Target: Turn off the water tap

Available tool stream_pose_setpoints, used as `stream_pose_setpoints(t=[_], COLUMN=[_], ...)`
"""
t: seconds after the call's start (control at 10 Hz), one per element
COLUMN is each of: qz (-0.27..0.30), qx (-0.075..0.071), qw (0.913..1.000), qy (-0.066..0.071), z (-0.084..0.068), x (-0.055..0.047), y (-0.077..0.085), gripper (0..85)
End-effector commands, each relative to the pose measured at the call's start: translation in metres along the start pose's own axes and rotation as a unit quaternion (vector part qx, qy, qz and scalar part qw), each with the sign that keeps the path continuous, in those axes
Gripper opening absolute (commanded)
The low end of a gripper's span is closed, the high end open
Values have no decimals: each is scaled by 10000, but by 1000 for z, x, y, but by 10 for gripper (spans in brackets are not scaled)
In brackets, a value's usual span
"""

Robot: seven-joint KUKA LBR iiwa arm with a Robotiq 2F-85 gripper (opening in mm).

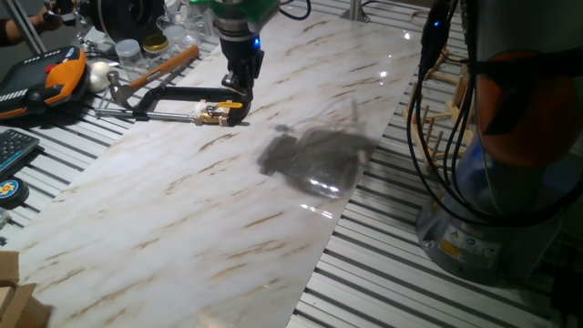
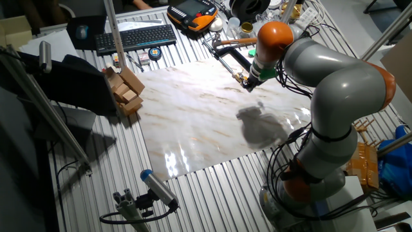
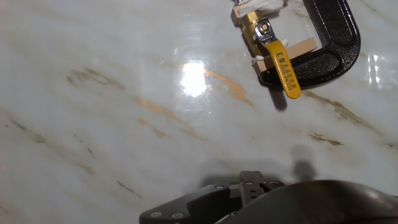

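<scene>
Place: robot lab or workshop.
Signs: slatted aluminium table [image 1: 392, 264], keyboard [image 2: 135, 37], teach pendant [image 2: 192, 15], hammer [image 1: 150, 71], cables [image 1: 433, 109].

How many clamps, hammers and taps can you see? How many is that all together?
clamp: 1
hammer: 1
tap: 1
Total: 3

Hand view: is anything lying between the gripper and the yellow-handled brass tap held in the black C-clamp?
Nothing visible does. Only bare marble tabletop separates the gripper from the yellow-handled brass tap in the black C-clamp.
</scene>
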State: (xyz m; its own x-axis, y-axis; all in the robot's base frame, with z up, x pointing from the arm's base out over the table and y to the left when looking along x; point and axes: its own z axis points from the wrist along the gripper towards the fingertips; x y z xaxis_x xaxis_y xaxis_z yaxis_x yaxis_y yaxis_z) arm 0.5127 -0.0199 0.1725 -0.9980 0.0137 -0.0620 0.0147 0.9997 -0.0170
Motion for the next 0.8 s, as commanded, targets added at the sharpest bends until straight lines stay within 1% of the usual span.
stream_pose_setpoints(t=[0.0, 0.2, 0.3, 0.4, 0.6, 0.7], qz=[-6, -22, -20, -12, -8, -1], qx=[-21, -21, -51, -44, -100, -93], qw=[10000, 10000, 10000, 10000, 9999, 9998], qy=[0, 16, 39, 1, -121, -152], z=[0, 0, 0, 1, 1, 1], x=[1, 1, 0, 0, 0, 0], y=[-1, -2, -3, -3, -3, -3], gripper=[0, 0, 0, 0, 0, 0])
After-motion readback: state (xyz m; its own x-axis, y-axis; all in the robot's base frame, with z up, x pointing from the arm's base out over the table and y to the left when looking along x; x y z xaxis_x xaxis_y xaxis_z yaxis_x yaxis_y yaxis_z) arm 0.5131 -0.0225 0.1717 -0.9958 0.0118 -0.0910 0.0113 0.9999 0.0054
